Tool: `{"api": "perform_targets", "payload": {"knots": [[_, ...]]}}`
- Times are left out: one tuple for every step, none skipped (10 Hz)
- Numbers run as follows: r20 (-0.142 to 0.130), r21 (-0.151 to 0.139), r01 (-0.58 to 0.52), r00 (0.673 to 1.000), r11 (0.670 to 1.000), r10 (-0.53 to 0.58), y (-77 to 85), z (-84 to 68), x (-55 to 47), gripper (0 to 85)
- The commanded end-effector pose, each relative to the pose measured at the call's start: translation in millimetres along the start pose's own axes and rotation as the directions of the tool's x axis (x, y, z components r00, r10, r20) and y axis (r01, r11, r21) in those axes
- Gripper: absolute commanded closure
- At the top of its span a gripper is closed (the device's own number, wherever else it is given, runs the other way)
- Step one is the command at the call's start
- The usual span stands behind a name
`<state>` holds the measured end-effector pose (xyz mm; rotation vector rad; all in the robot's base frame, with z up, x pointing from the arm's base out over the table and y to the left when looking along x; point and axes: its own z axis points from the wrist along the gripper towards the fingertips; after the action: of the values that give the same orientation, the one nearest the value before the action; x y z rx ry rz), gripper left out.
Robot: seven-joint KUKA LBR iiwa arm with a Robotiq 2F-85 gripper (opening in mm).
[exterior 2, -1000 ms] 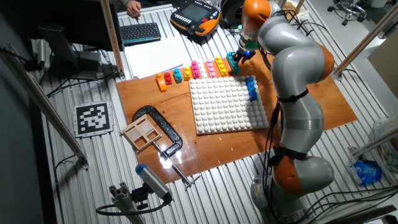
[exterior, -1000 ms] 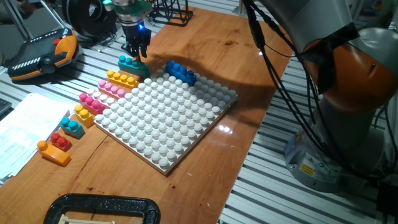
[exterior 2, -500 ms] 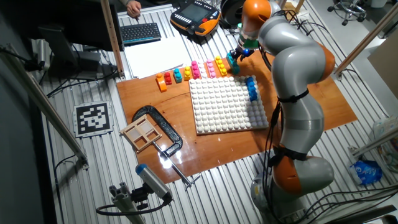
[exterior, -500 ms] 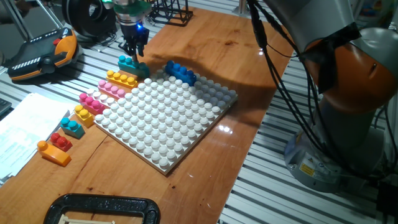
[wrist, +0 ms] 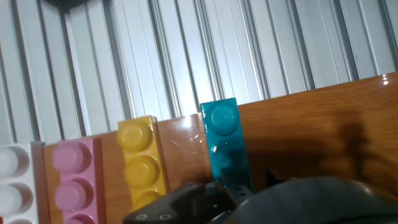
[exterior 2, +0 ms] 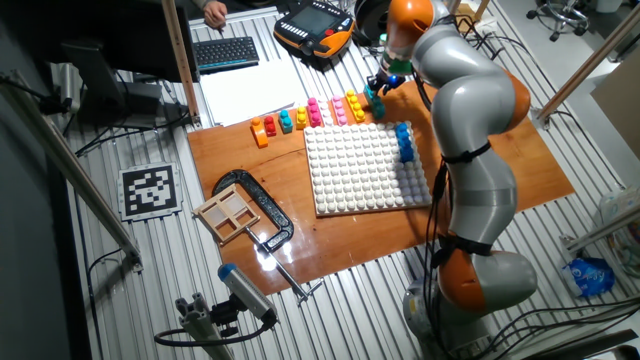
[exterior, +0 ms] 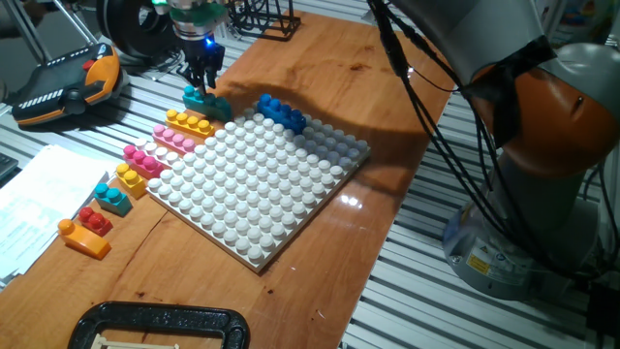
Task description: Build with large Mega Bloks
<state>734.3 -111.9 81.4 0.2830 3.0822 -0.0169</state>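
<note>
Since 1 second ago the gripper (exterior: 201, 81) has slid a little toward the far left edge of the board and now sits over the outer end of the teal brick (exterior: 206, 101); the bricks themselves lie where they did. Going left to right in one fixed view, an orange brick (exterior: 83, 238) with a red one (exterior: 95, 220) beside it lies nearest the front, then a small teal brick, a yellow brick (exterior: 118, 192), a magenta brick (exterior: 142, 158), a pink brick (exterior: 175, 140) and a yellow brick (exterior: 190, 122), all in a row on the wooden table (exterior: 407, 116) just beside the left edge of the white baseplate (exterior: 262, 174). The teal brick ends that row, lying flat with its studs up. A dark blue brick (exterior: 281, 111) sits on the far corner of the baseplate, apart from the row. In the hand view the pink brick (wrist: 73, 180), yellow brick (wrist: 140, 158) and teal brick (wrist: 224, 146) lie side by side, and the dark fingers (wrist: 186, 202) cover the near end of the teal one. The fingers look close together over that brick, but whether they grip it I cannot tell. In the other fixed view the gripper (exterior 2: 379, 82) is at the far right end of the row.
</note>
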Motion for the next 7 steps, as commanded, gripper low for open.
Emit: {"api": "perform_targets", "payload": {"knots": [[-0.006,-0.021,-0.015,1.0,1.0,0.015,0.3,0.2,-1.2,51.0],[-0.012,-0.021,-0.016,1.0,1.0,0.016,0.0,-0.8,-2.7,51.0],[-0.015,-0.028,-0.02,1.0,0.999,0.019,-0.8,-2.0,-4.3,51.0],[-0.01,-0.024,-0.018,1.0,1.0,0.018,-0.5,-1.0,-5.4,51.0],[-0.011,-0.013,-0.007,1.0,1.0,0.007,0.4,1.0,-6.4,51.0],[-0.025,0.003,0.001,1.0,1.0,-0.001,-0.1,-0.5,-6.7,51.0],[-0.03,0.001,-0.008,1.0,1.0,0.008,-0.1,-1.2,-6.5,51.0]]}}
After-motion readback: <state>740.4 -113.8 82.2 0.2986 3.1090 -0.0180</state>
